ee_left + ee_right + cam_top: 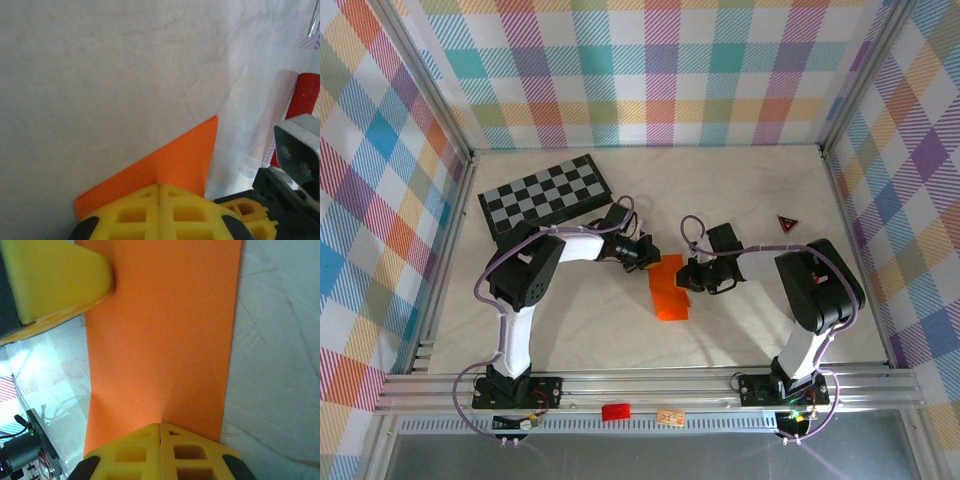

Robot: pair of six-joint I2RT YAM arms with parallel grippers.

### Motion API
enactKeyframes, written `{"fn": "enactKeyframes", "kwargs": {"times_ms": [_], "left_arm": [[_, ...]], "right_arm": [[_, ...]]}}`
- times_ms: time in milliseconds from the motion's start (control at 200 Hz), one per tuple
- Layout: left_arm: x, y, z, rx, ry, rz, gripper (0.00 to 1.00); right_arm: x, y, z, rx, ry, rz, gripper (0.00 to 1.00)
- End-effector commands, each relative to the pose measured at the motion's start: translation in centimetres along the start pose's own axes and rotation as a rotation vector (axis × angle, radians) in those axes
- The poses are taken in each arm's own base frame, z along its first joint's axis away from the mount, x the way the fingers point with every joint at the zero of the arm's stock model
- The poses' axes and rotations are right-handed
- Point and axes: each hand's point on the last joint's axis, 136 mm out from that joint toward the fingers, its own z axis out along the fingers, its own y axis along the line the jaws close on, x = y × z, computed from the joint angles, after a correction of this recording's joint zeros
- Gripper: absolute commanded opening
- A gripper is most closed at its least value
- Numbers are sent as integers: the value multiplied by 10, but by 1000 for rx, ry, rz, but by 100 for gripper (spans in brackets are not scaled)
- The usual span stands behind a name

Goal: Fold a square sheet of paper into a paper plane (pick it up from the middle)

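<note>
The square sheet of paper is bright orange and lies mid-table as a narrow folded rectangle; a paper plane is out of view. My left gripper meets the sheet's far left corner, and my right gripper meets its right edge. In the left wrist view the yellow jaws of the left gripper are shut on the sheet of paper, which puckers at the tips. The right gripper is likewise shut on the paper, with a crease rising from its tips. A yellow finger of the left gripper shows at upper left.
A black-and-grey checkerboard lies at the back left. A small dark red triangle sits at the right. A small red cylinder rests on the front rail. Plaid walls enclose the table.
</note>
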Motion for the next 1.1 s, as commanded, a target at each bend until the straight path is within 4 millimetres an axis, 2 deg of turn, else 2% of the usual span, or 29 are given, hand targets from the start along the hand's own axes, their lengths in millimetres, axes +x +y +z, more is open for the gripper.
{"fn": "enactKeyframes", "kwargs": {"times_ms": [0,245,345,440,545,665,820,905,1095], "left_arm": [[-13,26,2,-59,-40,-40,0],[-44,46,-19,-62,-135,-111,0],[-49,41,-27,-60,-144,-104,0],[-48,27,-36,-39,-148,-87,0],[-42,12,-54,-35,-184,-61,0],[-24,-5,-64,-34,-195,-27,1],[26,-25,-42,17,-67,12,0],[46,-36,-31,79,-14,12,1],[70,-30,-13,82,64,4,0]], "right_arm": [[46,-65,8,228,106,141,0],[47,-64,8,218,100,150,0],[48,-65,8,218,98,154,0],[47,-64,8,214,92,159,0],[43,-60,9,191,76,171,0],[38,-58,10,181,52,186,0],[34,-58,8,175,2,177,0],[33,-58,6,184,-6,172,0],[32,-59,6,188,-7,172,0]]}}
